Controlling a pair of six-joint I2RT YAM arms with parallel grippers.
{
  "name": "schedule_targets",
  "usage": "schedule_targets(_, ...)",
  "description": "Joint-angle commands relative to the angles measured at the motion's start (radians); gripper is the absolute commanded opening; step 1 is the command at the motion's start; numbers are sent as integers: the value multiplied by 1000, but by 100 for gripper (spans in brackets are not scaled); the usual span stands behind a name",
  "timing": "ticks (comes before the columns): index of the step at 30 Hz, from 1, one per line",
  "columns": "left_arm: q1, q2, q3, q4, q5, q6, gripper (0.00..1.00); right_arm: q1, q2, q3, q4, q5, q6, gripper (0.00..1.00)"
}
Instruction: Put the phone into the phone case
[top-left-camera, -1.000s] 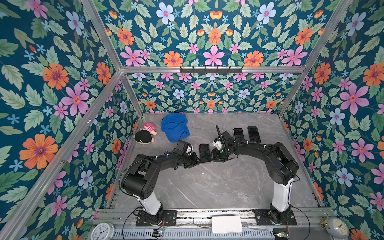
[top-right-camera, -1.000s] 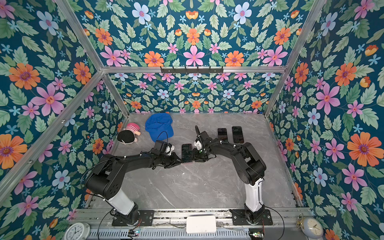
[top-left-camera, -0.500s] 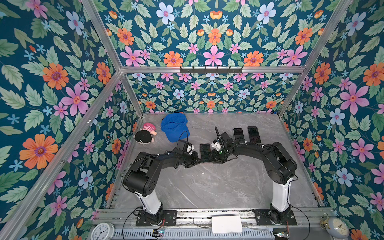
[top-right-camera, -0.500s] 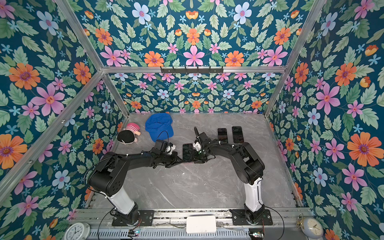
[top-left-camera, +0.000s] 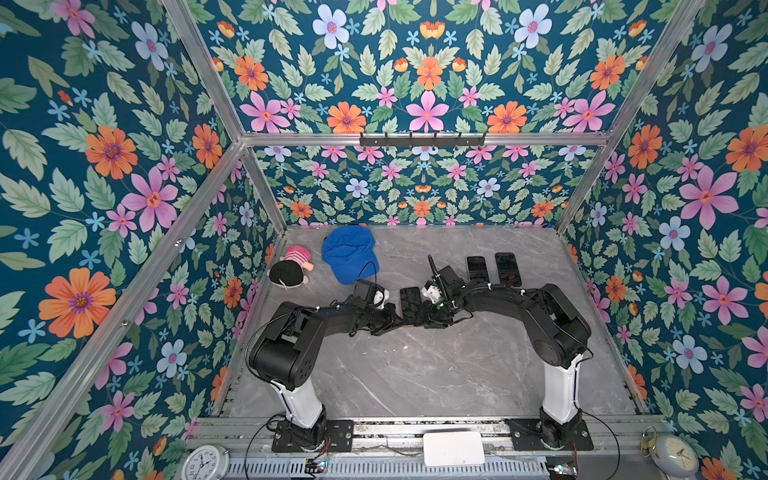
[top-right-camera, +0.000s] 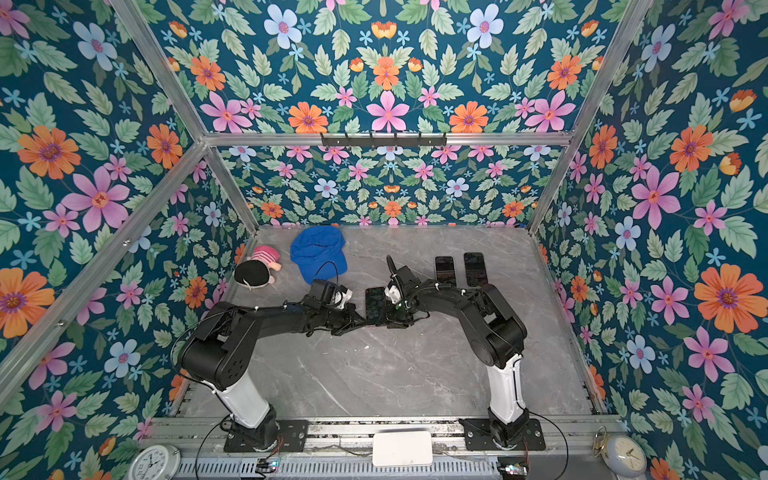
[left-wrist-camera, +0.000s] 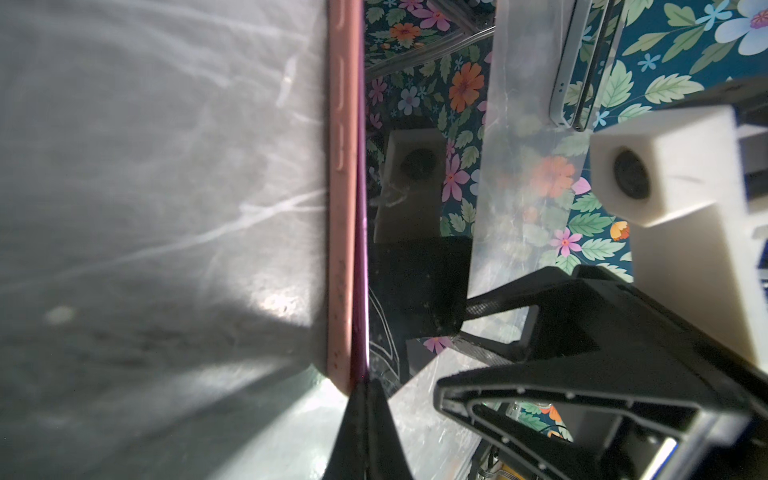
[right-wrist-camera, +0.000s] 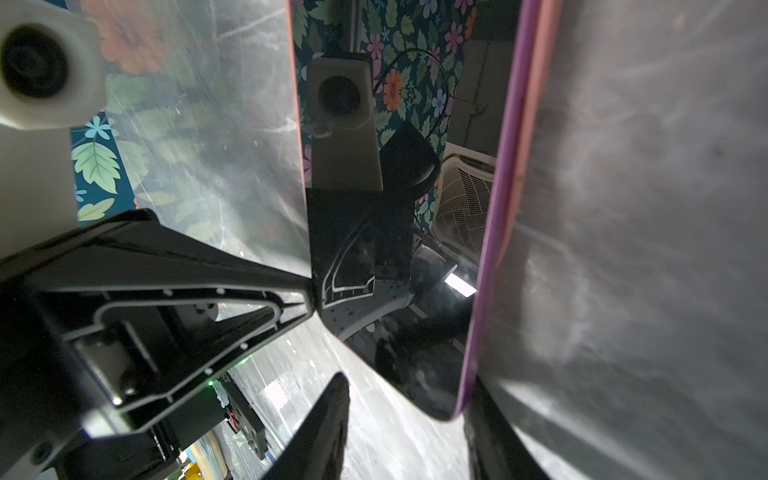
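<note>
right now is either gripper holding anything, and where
Nothing clearly held: left gripper shut, tips at a corner of the pink case; right gripper open astride the end of the phone.

Take twelve o'clock as the way the left gripper (left-wrist-camera: 362, 409) points. Its black fingers are pressed together, tip at the near corner of the purple-edged, glossy black-screened phone (left-wrist-camera: 415, 286). The phone runs toward twelve, its purple side tight against the rim of the pink soft phone case (left-wrist-camera: 343, 166). The grey marbled tabletop (left-wrist-camera: 145, 166) fills nine to eleven. At about four, the right gripper (left-wrist-camera: 453, 349), jaws spread, touches the phone's far edge, a white blocky camera housing (left-wrist-camera: 673, 174) beside it. Two slim phones (left-wrist-camera: 582, 62) lie at one.
</note>
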Motion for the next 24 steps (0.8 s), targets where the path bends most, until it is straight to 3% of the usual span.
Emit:
schedule_targets(1, -4, 22, -4, -58, -83, 17, 5, 12, 16, 8, 20, -11, -1, 45)
schedule_targets(14, 3, -2, 22, -125, -101, 49, 6, 24, 5, 28, -18, 11, -21, 45)
schedule_targets(19, 4, -35, 55, -171, -108, 67, 17, 14, -44, 41, -93, 55, -62, 45)
schedule_targets(24, 5, -26, 52, -107, -67, 50, 25, -32, -54, 46, -102, 65, -91, 45)
